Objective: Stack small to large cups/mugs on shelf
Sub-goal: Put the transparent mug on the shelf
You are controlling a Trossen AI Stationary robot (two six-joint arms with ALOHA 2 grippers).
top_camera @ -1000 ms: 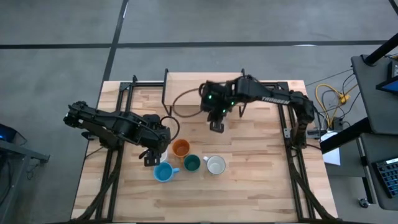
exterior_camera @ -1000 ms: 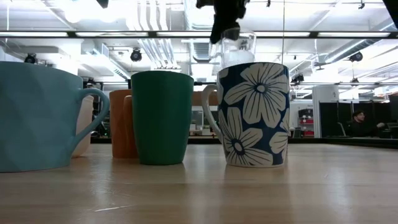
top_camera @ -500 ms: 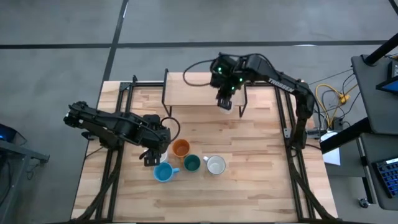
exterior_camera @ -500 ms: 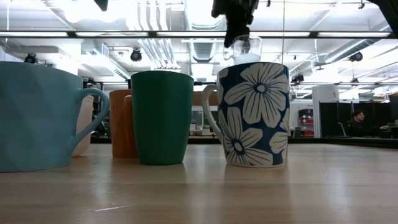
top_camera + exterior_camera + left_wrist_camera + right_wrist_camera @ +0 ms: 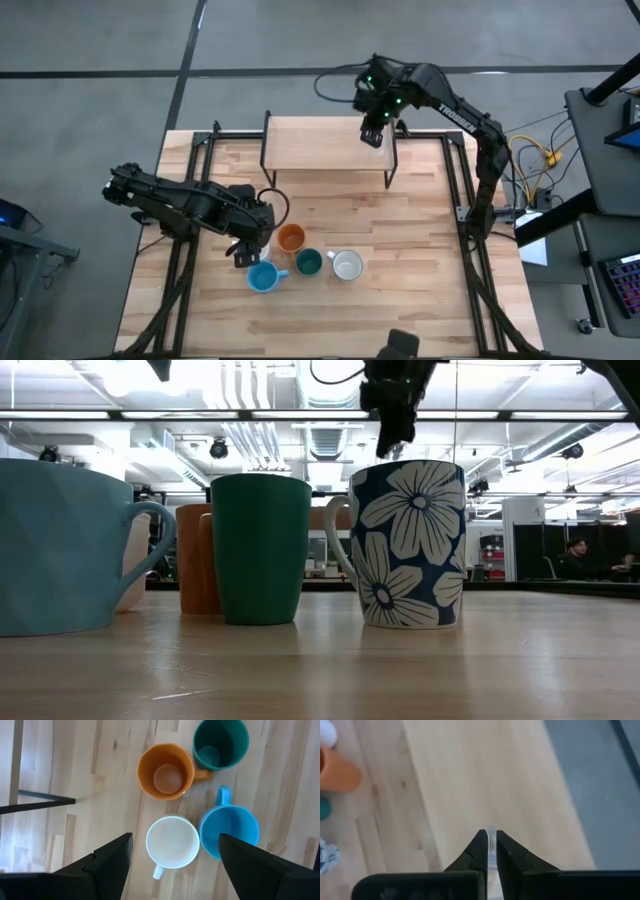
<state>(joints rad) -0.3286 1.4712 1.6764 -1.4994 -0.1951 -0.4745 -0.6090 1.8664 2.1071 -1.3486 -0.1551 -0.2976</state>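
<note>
My right gripper is over the right end of the shelf, a low light-wood board on black legs, and is shut on the clear glass. My left gripper is open above the white mug, with one finger on either side and not touching it. Beside that mug, the orange mug, dark green cup, light blue mug and a white mug with a blue flower pattern outside stand upright on the table. In the low view the flowered mug hides the glass. My right gripper pinches the glass's thin clear wall at its rim between the two fingers, coming from above and pointing down. The glass hangs below the fingers over the shelf board. Whether its base touches the board I cannot tell.
The four mugs cluster near the table's middle, just right of my left gripper. The shelf's black legs stand at the far part of the table. The shelf board left of the glass is bare. Cables lie off the right edge.
My right gripper, still shut on the glass, has travelled from over the table in front of the shelf toward the far edge and to the right, ending above the shelf's right end. The glass went with it. The mugs have stayed put.
</note>
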